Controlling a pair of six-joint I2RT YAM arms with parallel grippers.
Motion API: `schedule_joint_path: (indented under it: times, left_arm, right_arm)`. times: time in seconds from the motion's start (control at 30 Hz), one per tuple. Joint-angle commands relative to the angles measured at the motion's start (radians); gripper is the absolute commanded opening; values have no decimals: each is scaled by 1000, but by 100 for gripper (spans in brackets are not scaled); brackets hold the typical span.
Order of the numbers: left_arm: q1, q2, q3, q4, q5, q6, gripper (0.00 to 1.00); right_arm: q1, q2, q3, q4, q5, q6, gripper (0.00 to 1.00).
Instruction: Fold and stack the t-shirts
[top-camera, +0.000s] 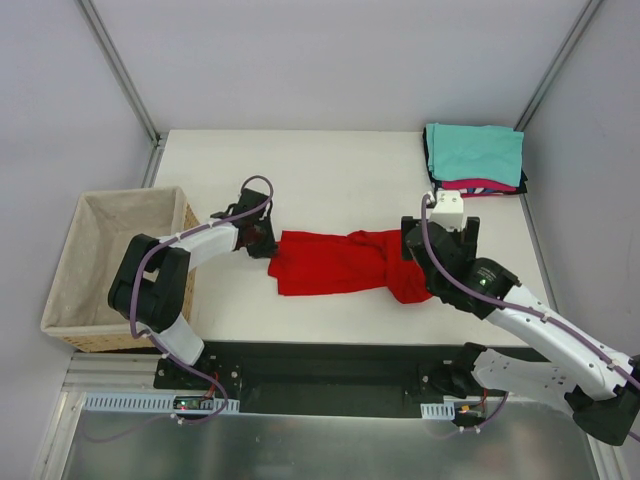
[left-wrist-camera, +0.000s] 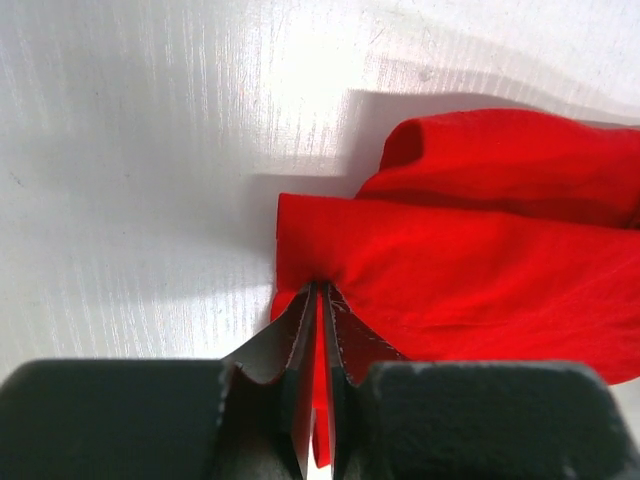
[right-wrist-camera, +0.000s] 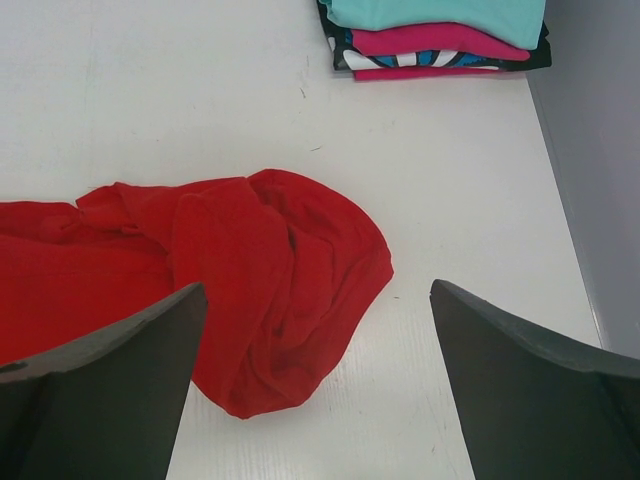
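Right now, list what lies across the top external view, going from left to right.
wicker basket → left gripper, shut on the shirt's edge → red t-shirt → stack of folded t-shirts, teal one on top

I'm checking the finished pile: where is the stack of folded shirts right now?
In the top view, the folded stack sits in the table's far right corner, teal on top, beyond the crumpled red shirt.
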Motion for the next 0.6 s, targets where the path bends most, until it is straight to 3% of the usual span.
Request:
schedule_joint_path:
  times: [0.0,0.07,0.1,0.2,0.23,0.3,0.37,0.57]
  left_arm:
    - [-3,-47,-16,8,-37,9,6]
    - [-3,-56,-29,8,-51,12,9]
    - [-3,-73,-35,10,-71,12,24]
    - [0,-123,-69,11,-88,1,53]
    - [0,-136,-76,10,-126,-1,69]
    - [1,-171,-90,10,-138,1,80]
    - [6,-180,-92,10,-140,9,88]
    - [12,-131,-73,19,-134,12,84]
  right_arm:
    - [-2,-5,5,16,-14,0,99]
    - [-4,-7,3,13,-17,2,99]
    - [-4,-8,3,13,-20,2,99]
    - [-2,-5,3,10,-28,5,99]
    - [-4,-5,3,12,-28,8,99]
    - [-4,1,3,12,-37,13,99]
    - [-4,7,6,12,-44,17,99]
    - [-2,10,16,6,-60,19,99]
